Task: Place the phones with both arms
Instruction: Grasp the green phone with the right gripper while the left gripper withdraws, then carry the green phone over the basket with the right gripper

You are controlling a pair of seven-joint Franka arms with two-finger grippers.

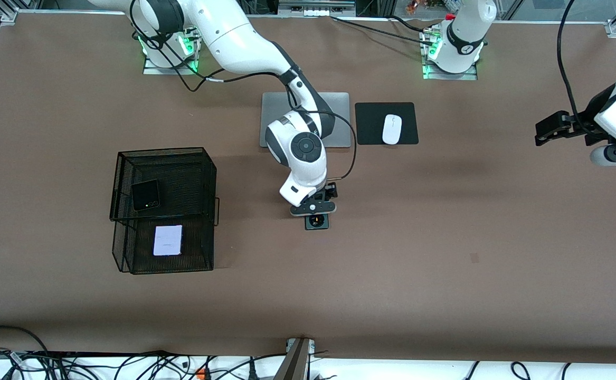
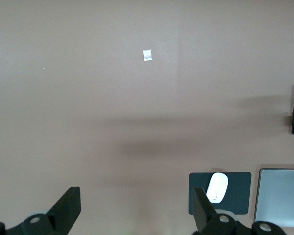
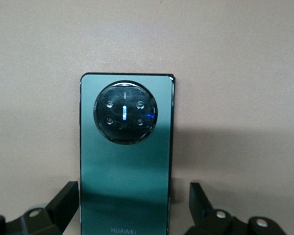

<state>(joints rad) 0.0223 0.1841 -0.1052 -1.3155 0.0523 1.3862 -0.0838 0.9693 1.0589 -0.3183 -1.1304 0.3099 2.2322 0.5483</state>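
My right gripper (image 3: 130,208) stands wide astride the long dark green phone (image 3: 125,161) with round camera ring, gripping nothing; its wrist view and the front view show this. My left gripper (image 2: 137,208) waits wide open.

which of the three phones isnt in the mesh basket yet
The dark green phone with the round camera ring: it lies on the bare table between the right gripper's open fingers. The black phone and white phone are already in the basket.
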